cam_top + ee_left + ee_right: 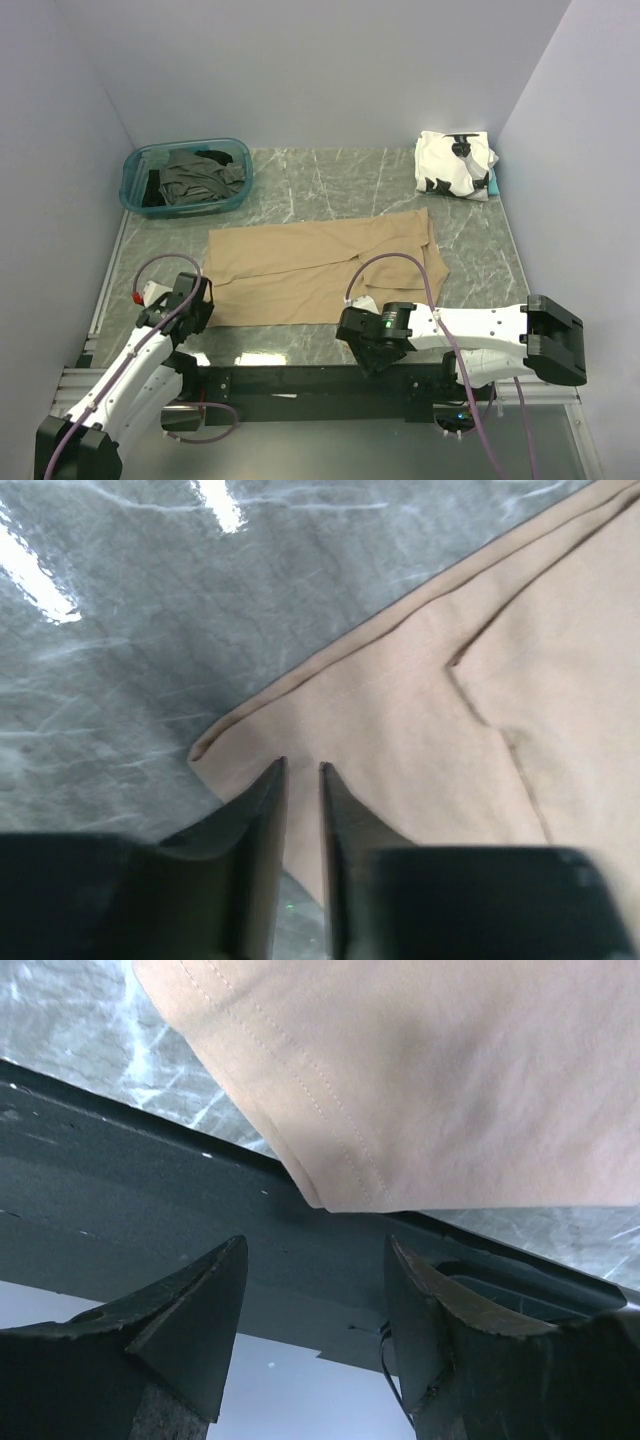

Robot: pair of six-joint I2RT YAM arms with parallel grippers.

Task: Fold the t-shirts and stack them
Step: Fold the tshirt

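I see the tan shirt [320,270] lying flat mid-surface. My left gripper [302,767] is over its 7 o'clock corner, jaws a narrow slit apart; I cannot tell whether they pinch cloth. My right gripper [315,1242] stands wide apart, empty, at the near hem. A folded white shirt [455,165] sits at 1 o'clock, and dark shirts [195,175] fill the bin [190,207] at 11.

**White arms, black joints**

Both arms had white shells between blocky black joints. On the left arm [140,365], a mauve cable [160,258] looped up behind the hand, with a small red tag [135,297] beside the wrist. The right arm [480,328] carried a second cable [395,256] arching over its hand, and a green light [383,322] glowed just behind it. The left gripper [302,768] had thin, black, blade-like fingers [255,830]. The right gripper [315,1245] had broad black wedges, scuffed pale along the edges.
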